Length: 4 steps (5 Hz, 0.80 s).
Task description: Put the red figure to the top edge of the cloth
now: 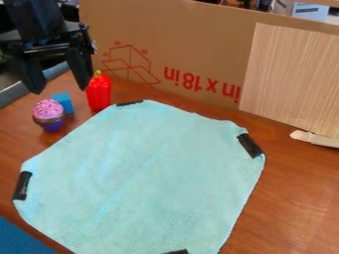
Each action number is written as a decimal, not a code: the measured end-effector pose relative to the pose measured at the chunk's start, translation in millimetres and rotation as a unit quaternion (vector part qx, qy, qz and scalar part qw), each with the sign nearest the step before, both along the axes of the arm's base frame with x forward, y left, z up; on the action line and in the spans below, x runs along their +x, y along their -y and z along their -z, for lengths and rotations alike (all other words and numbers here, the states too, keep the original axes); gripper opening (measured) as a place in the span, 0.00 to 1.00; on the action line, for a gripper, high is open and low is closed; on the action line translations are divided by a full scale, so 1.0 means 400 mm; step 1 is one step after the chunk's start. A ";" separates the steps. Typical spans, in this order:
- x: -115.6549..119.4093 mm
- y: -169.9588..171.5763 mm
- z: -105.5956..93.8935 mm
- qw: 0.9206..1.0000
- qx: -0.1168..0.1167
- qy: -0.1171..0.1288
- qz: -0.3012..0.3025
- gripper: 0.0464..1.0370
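Two fingers point(81, 72) of the tool point(61, 90) hang spread apart over the upper left of the counter point(298, 198), pinching nothing that I can see from where I'm standing. What matters is the red figure point(99, 94): it stands upright, its long axis vertical, just to the right of the tool as I look at it, beyond the right-hand finger rather than in the gap. So the tool would need to shift that way, I'd say, before it lowers and closes. The figure is off the cloth point(145, 173), close by the corner with a black strip point(130, 103) on it, so the carry to the top edge ought to be short. On the near side of the tool, a blue block point(63, 102) and a pink-topped cupcake point(49, 113) sit close together; a low sweep could knock them. The cloth lies flat on brown wood, more dark strips at its corners. Behind it all rises a cardboard sheet point(198, 49), with a pale panel point(288, 74) against it at the right.
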<state>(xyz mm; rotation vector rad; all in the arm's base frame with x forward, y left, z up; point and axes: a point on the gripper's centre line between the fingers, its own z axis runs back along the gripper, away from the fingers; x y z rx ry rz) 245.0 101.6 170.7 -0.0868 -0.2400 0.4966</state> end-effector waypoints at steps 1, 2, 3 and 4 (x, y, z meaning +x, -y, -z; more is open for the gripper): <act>0.003 0.001 0.017 1.000 -0.010 -0.010 -0.004 0.96; 0.112 -0.018 0.055 0.998 -0.042 -0.015 -0.052 0.96; 0.207 -0.039 0.080 0.994 -0.037 -0.012 -0.099 0.96; 0.245 -0.066 0.118 0.993 -0.022 -0.011 -0.116 0.96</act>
